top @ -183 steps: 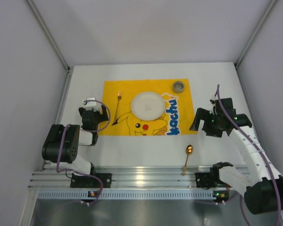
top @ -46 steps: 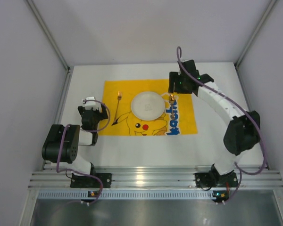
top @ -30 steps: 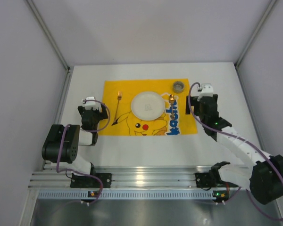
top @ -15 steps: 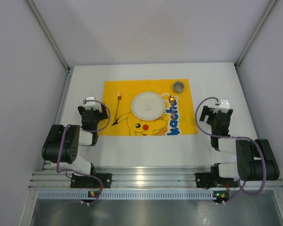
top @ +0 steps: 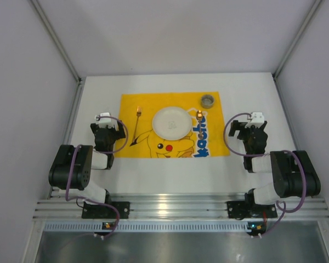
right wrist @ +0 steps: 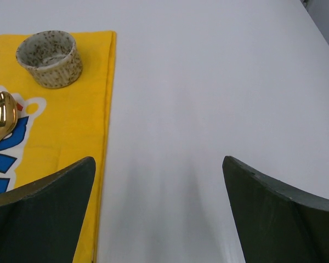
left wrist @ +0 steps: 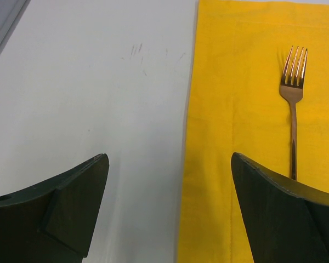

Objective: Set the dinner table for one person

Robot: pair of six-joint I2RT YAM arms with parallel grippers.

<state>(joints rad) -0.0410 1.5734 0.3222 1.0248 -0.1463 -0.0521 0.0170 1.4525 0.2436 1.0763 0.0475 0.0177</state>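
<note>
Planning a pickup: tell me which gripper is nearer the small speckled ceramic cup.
Right. The right gripper sits just past the right edge of the yellow cloth, below the speckled ceramic cup in the top view; the left gripper sits beyond its left edge.

Plain pale grey walls [top: 175,33] close in the dinner table [top: 247,90] at 9, 12 and 3 o'clock, with slim metal posts [top: 56,41] slanting down the two far corners. At 6 o'clock a ribbed aluminium rail [top: 170,206] catches a bright glare above a dull steel sheet [top: 164,247].
</note>
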